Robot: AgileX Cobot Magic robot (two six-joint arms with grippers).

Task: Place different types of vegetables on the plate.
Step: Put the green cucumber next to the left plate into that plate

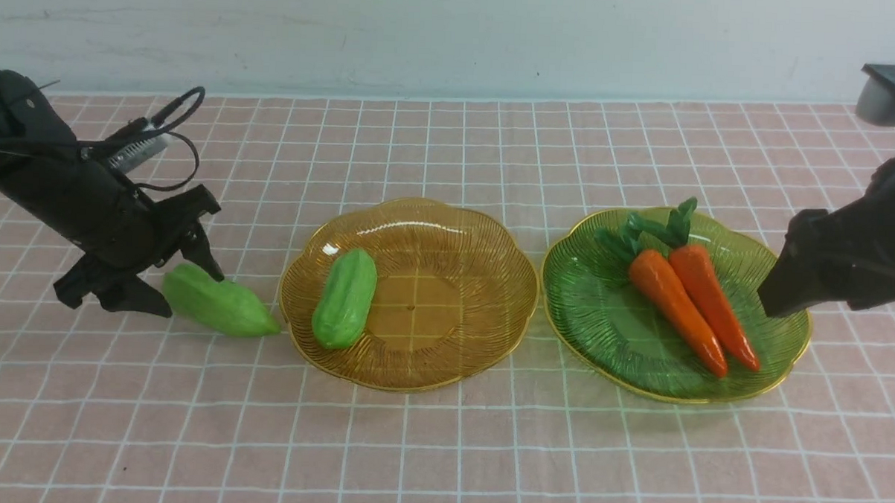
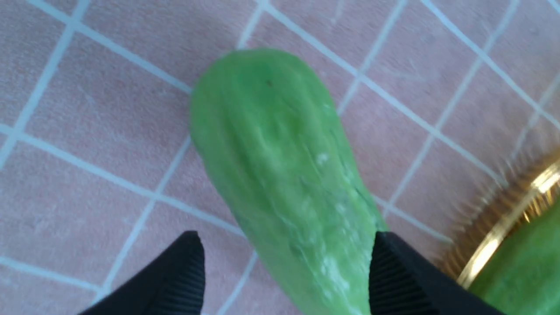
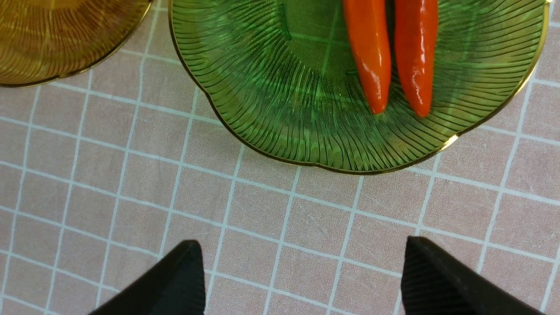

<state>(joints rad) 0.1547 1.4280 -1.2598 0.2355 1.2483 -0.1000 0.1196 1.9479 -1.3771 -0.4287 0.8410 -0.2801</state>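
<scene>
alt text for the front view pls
Two glass plates sit on a pink checked cloth: an amber plate holding one green gourd, a green plate holding two carrots. A second gourd lies on the cloth left of the amber plate, the open left gripper straddling its blunt end; the right gripper hangs by the green plate's right rim.

Black arms (image 1: 70, 186) — ribbed fingers (image 2: 175, 280) (looped cable (image 1: 171, 108), seemingly).
</scene>
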